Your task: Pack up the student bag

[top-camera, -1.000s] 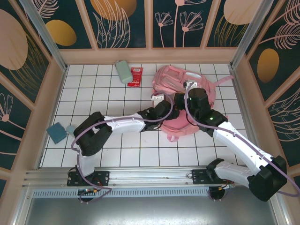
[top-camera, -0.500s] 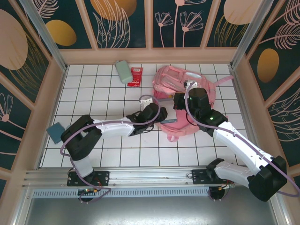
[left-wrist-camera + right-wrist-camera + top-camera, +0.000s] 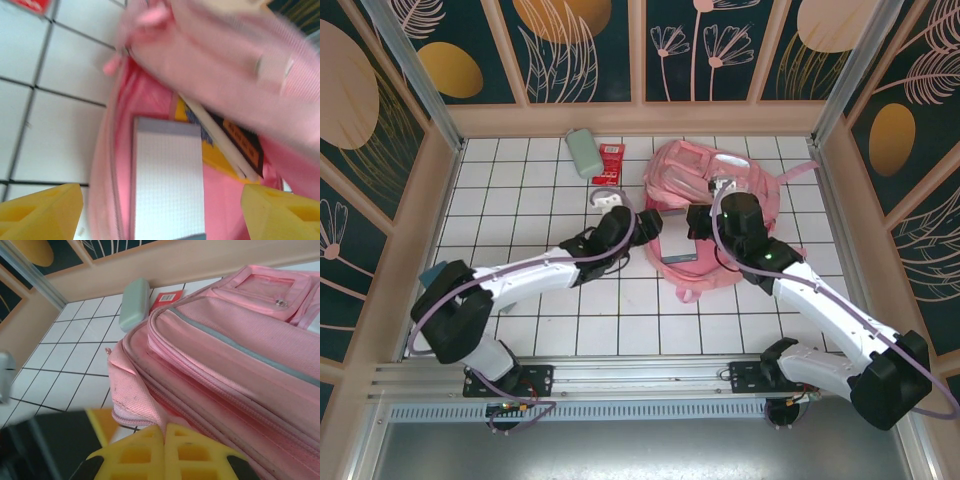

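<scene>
The student bag [image 3: 715,185] is a pink backpack lying on the tiled floor, with its main compartment open toward the arms. My right gripper [image 3: 165,432] is shut on the edge of the bag's upper flap [image 3: 137,390] and holds it up; from above it sits at the opening [image 3: 692,222]. My left gripper [image 3: 160,200] is open just outside the opening, at its left side [image 3: 648,222]. A grid-paper notebook [image 3: 167,180] lies in the pink lining beyond the fingers, untouched. A yellow book and a dark book [image 3: 235,145] lie deeper in under the flap.
A pale green case [image 3: 585,152] and a red packet [image 3: 608,163] lie on the tiles near the back wall, left of the bag. A teal object [image 3: 430,275] sits by the left wall, partly behind my left arm. Wooden walls enclose the floor.
My left gripper has drawn back out of the bag to the left. The notebook now lies uncovered in the opening. My right gripper still holds the flap.
</scene>
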Controlling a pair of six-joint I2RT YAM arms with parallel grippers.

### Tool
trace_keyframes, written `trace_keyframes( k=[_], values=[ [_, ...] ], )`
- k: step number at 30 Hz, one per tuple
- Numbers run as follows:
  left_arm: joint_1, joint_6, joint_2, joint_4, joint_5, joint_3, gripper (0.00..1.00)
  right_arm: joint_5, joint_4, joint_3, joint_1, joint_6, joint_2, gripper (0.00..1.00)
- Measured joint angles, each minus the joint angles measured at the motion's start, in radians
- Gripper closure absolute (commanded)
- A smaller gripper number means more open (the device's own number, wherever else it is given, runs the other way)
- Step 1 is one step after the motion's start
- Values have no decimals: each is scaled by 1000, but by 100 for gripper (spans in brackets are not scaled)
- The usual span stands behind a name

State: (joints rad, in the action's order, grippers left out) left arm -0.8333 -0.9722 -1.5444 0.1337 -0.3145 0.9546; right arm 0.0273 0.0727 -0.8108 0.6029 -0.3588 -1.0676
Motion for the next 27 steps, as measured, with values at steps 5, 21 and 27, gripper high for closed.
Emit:
trace_keyframes(
  k=[5,21,27],
  values=[
    [94,78,11,-88,-56,31,15,-21,-25,48,25,-12,6,100],
    [371,323,-443,-219,-133,477,2,-21,-32,106,105,-41,73,100],
    [407,383,-656,-255,-140,739,2,-17,-20,106,106,-44,84,100]
  ],
)
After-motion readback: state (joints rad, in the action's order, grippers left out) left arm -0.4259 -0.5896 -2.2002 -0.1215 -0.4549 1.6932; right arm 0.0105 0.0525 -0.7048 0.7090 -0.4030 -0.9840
